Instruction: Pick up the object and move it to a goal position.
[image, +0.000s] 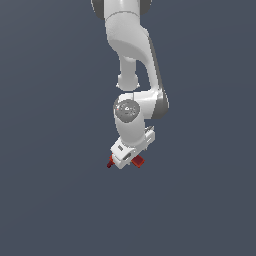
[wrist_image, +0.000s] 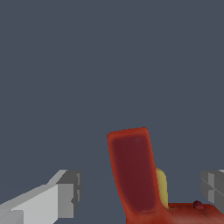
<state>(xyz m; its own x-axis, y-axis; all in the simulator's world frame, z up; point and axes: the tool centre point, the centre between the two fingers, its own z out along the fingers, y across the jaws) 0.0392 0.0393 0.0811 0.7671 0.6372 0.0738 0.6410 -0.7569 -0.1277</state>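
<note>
One relation governs the next move: the red drill (wrist_image: 133, 175) sits in the gap between the two fingers of the pincer (wrist_image: 142, 192), and not in the middle of that gap. In the wrist view, one pale finger (wrist_image: 65, 192) stands well apart from the drill's broad red slab, with bare grey surface between them, while the other finger (wrist_image: 213, 188) is just beside the low red part that runs along the picture's lower edge. The pincer is spread wide and grips nothing; neither finger visibly touches the toy.

The drill is L-shaped here: the slab rises at a slight tilt, a yellowish patch (wrist_image: 162, 188) shows behind it, and the second limb runs off toward the nearer finger, ending near a small dark knob (wrist_image: 197, 204).

In the exterior view the arm reaches straight down and the pincer (image: 122, 161) hides most of the drill (image: 138, 160); red shows on both sides of the hand, a dark-tipped end at the exterior view's left. So the long axis seems to run roughly left to right beneath the hand. Whether the toy rests on the tabletop or is lifted, I cannot tell. My judgement: closing now would meet the drill off-centre, and it might be pushed sideways before being held.
</note>
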